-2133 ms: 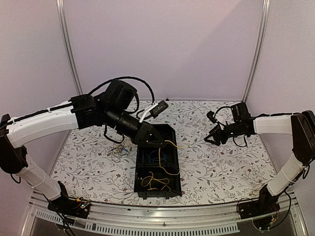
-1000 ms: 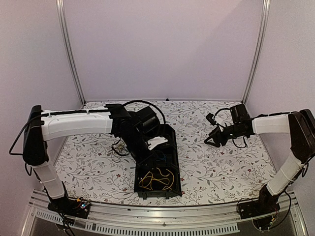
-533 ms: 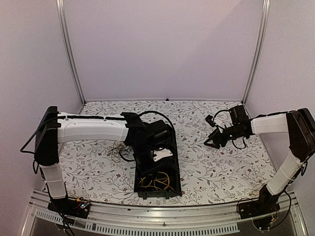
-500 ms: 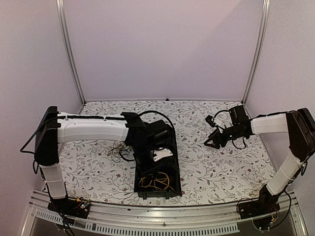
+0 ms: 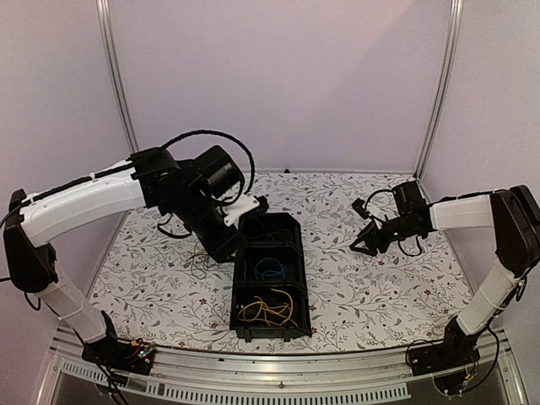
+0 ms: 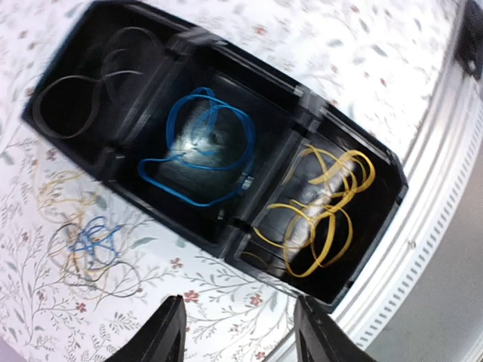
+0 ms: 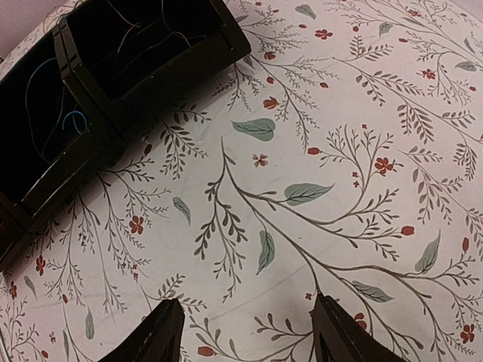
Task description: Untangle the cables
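Note:
A black tray [image 5: 272, 333] has three compartments. In the left wrist view a yellow cable [image 6: 324, 211] lies in one end compartment, a blue cable [image 6: 200, 147] in the middle and a dark cable [image 6: 72, 102] in the other end. From above, the yellow cable [image 5: 268, 308] is nearest the front rail. A tangled bunch of thin yellow, blue and dark cables [image 5: 202, 257] lies on the cloth left of the tray, shown too as the bunch [image 6: 90, 241]. My left gripper [image 6: 240, 323] hangs open and empty above the cloth beside the tray. My right gripper [image 5: 361, 243] is open and empty, low over the cloth to the right.
The table wears a white cloth with a floral print [image 5: 363, 295]. The tray's corner [image 7: 113, 75] fills the upper left of the right wrist view. The metal front rail [image 6: 445, 249] runs close to the tray's yellow end. Lilac walls and frame posts enclose the back and sides.
My left arm has lifted out of the tray's near end and swung up and left, its jaws going from shut to open. The yellow cable stays in the tray. The right arm is unmoved.

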Motion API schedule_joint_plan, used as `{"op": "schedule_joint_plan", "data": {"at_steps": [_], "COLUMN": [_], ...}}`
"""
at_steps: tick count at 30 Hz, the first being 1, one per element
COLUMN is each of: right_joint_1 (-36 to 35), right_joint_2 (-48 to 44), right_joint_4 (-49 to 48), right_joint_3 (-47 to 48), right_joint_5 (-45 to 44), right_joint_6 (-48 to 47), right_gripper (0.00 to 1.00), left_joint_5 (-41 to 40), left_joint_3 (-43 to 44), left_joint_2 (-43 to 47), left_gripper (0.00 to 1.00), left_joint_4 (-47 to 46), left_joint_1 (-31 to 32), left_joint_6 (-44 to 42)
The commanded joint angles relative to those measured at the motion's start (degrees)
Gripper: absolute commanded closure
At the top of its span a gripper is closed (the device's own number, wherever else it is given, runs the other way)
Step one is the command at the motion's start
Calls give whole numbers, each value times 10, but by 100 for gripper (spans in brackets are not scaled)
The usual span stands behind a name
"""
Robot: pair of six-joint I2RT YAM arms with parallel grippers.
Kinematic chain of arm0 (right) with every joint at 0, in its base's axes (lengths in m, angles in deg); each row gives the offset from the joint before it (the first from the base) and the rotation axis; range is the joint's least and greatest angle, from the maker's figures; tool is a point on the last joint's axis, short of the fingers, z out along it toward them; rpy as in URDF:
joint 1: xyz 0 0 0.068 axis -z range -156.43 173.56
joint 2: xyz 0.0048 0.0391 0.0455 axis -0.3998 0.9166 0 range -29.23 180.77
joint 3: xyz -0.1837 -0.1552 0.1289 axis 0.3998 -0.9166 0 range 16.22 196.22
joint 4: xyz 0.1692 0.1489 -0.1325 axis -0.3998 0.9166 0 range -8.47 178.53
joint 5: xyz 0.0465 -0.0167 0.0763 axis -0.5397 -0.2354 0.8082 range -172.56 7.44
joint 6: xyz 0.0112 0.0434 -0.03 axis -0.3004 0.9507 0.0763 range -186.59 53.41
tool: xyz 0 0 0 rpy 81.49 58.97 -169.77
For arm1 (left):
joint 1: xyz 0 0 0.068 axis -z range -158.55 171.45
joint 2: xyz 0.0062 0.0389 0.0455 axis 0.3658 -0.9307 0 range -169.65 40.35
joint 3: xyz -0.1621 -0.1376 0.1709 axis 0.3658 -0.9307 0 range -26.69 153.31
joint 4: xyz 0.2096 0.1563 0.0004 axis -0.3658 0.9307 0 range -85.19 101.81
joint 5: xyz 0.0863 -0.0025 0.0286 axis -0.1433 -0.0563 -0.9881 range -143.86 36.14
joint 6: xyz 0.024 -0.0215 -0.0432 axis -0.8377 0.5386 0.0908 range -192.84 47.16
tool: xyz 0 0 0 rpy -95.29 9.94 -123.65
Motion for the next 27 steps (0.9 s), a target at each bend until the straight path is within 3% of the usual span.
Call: {"op": "schedule_joint_plan", "data": {"at_steps": [1,5,11,21,27], "right_joint_1": [3,4,3,3,3], "right_joint_2": [5,5,6,18,18], "right_joint_4": [7,8,8,16,19], "right_joint_3": [14,14,13,18,18], "right_joint_5": [9,8,6,8,6], "right_joint_6": [-6,-8,-14,-20,-24], "right_gripper": [38,38,38,39,39], "left_joint_5": [-34,-21,-4,49,36], "left_joint_3": [-18,-34,-44,9,53], "left_joint_2": [27,-1,-46,-193,-269], "left_gripper": [48,55,56,55,57], "left_joint_4": [-35,-54,-106,-188,-198], "left_joint_1": [-116,-215,-297,-365,-373], "left_joint_6": [55,109,118,97,73]}}
